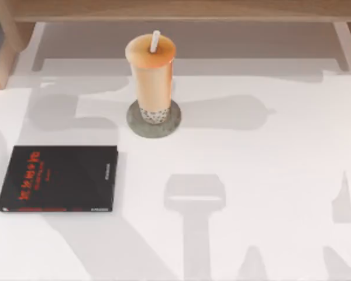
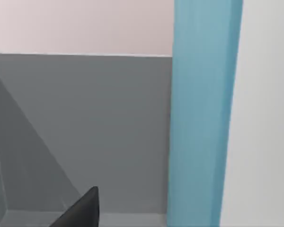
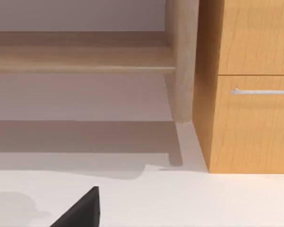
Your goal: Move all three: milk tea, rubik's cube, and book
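— Progress check: milk tea (image 1: 151, 73) stands on the grey coaster (image 1: 172, 120) toward the tabletop's (image 1: 269, 175) back, apparently placed. The black book (image 1: 57, 178) lies at left.

— And the blue furniture panel?

— Upright just before the left pincer; I can't tell if either pincer grasps. Cube's whereabouts: can't tell.

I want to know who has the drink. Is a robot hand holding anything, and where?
Cannot be told. The milk tea stands alone on its coaster. A blue furniture panel is near the left gripper, but no grip shows.
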